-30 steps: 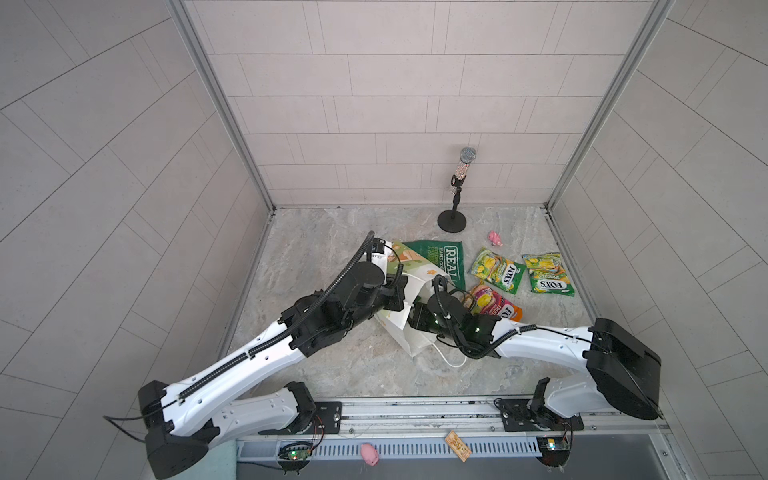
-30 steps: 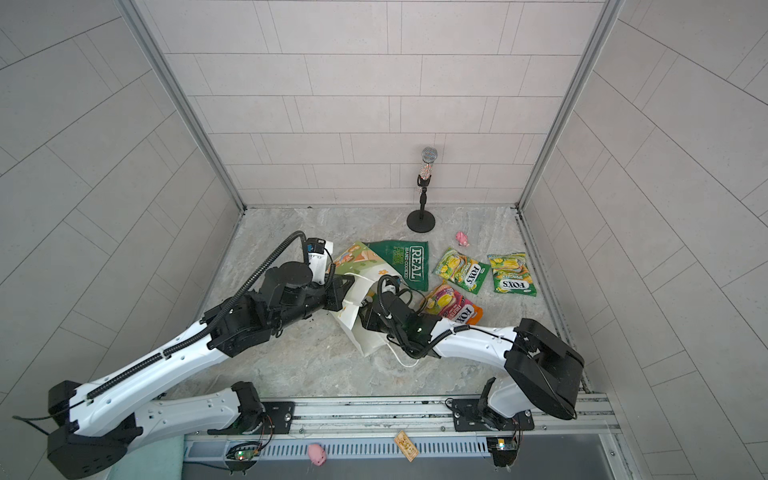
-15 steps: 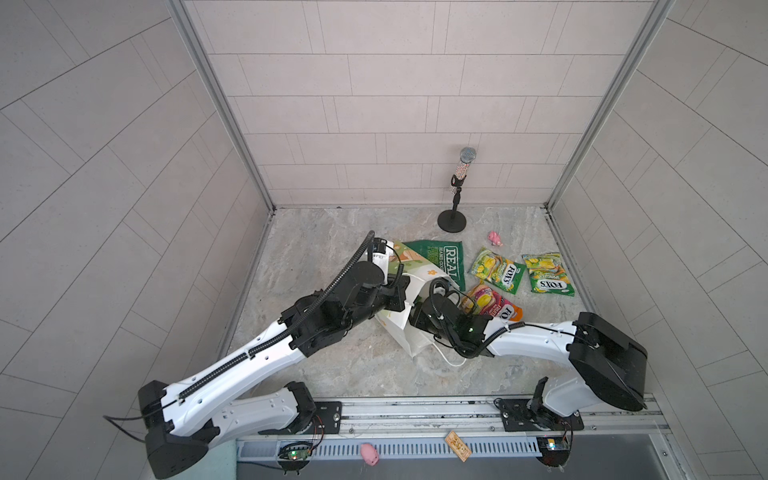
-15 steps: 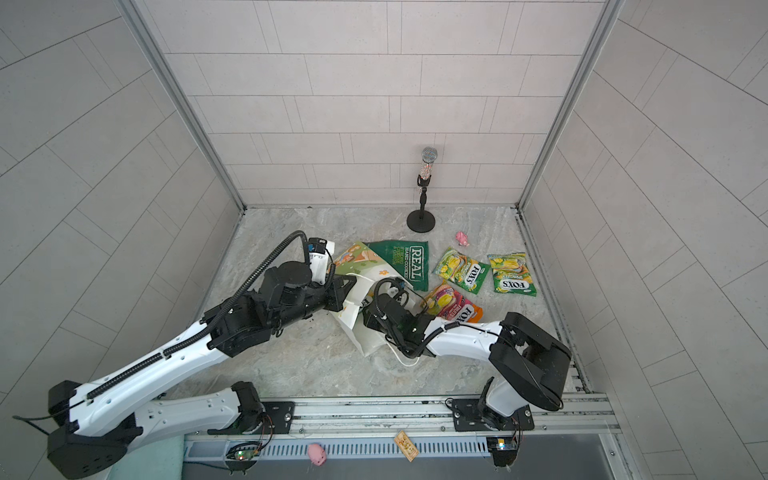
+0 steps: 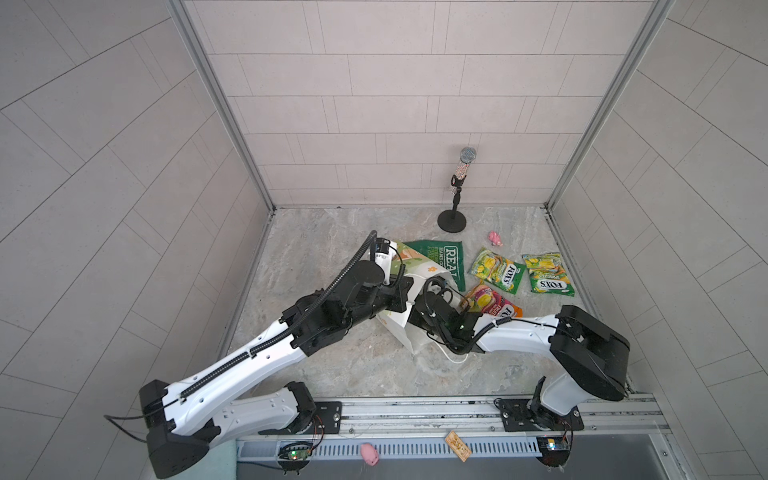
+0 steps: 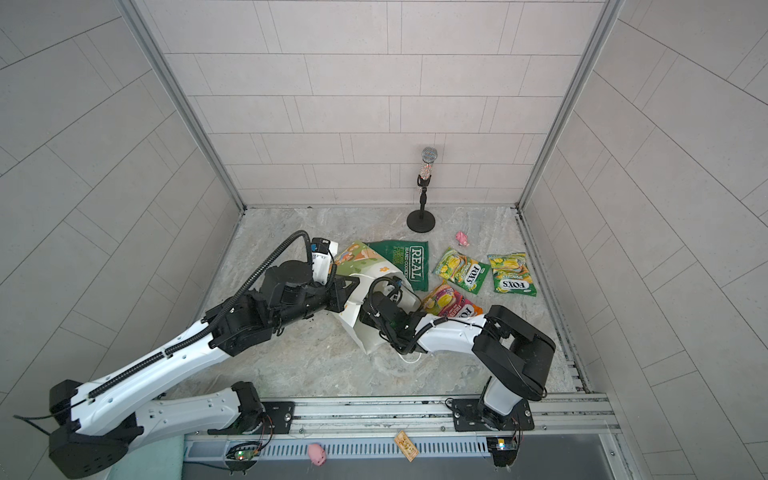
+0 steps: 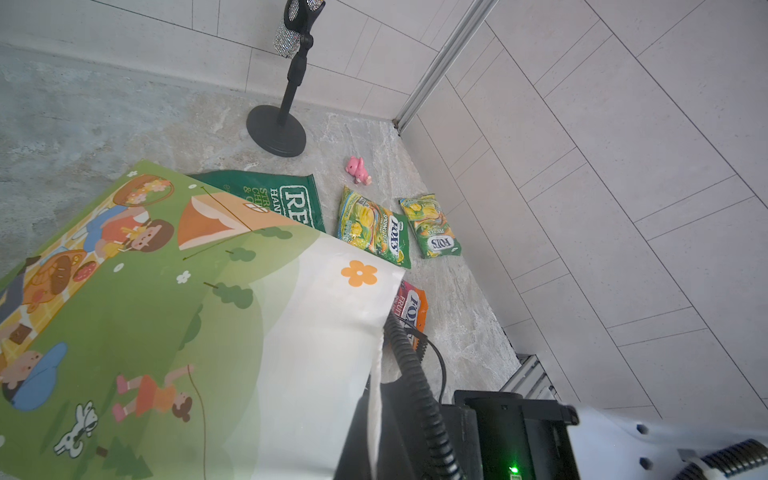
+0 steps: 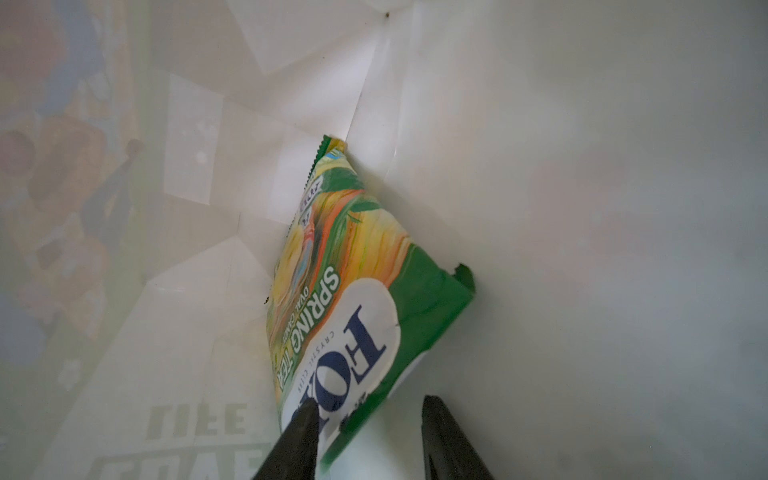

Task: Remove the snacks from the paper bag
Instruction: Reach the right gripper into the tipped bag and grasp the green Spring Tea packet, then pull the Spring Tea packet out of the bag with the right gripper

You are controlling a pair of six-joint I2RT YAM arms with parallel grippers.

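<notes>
The white paper bag (image 5: 415, 266) (image 6: 361, 262) lies tilted on its side, picture side up, as in the left wrist view (image 7: 166, 311). My left gripper (image 5: 401, 293) is shut on its wall near the mouth. My right gripper (image 8: 370, 432) is deep inside the bag, open, with the corner of a yellow-green FOX'S packet (image 8: 349, 299) between its fingers. Outside on the floor lie the green REAL packet (image 5: 446, 259), two yellow-green FOX'S packets (image 5: 496, 270) (image 5: 546, 274) and an orange-pink one (image 5: 490, 301).
A microphone on a black stand (image 5: 455, 208) is at the back, with a small pink toy (image 5: 494, 237) to its right. Another pink toy (image 5: 369, 453) and a tan tag (image 5: 457, 444) lie on the front rail. Tiled walls close in three sides.
The right arm's elbow has swung in towards the middle while its gripper stays in the bag's mouth. The bag and left arm have hardly moved.
</notes>
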